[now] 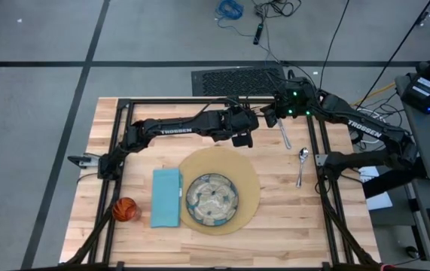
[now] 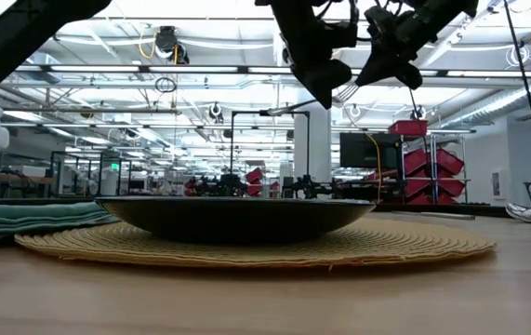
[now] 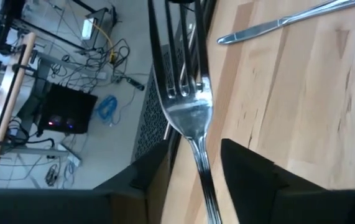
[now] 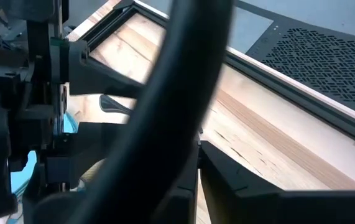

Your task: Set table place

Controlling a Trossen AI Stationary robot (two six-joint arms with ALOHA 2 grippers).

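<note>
A silver fork [image 3: 189, 112] hangs in the air over the far middle of the table [image 1: 290, 218], between my two grippers. My left gripper [image 3: 196, 155] is open, with one finger on each side of the fork's handle and a gap to each. My right gripper [image 1: 269, 118] faces it from the right and is shut at the fork's tine end. The fork's tines also show in the low view [image 2: 344, 91]. The knife [image 1: 284, 135] and the spoon [image 1: 302, 162] lie flat on the table at the right. The greenish plate [image 1: 211, 199] sits on the round tan mat [image 1: 248, 169]. My right gripper holds the fork by the tips of its tines [image 3: 186, 5]. It comes slanting down from the table's right side, along the fork. The fork is lifted clear and lies roughly level, with its handle pointing toward my left gripper. The hold itself is mostly hidden.
A light-blue napkin [image 1: 166, 197] lies flat on the table left of the plate. A small orange cup [image 1: 126, 209] stands near the left edge. The black frame rails [image 1: 199, 100] run along the table's far edge, close behind both grippers.
</note>
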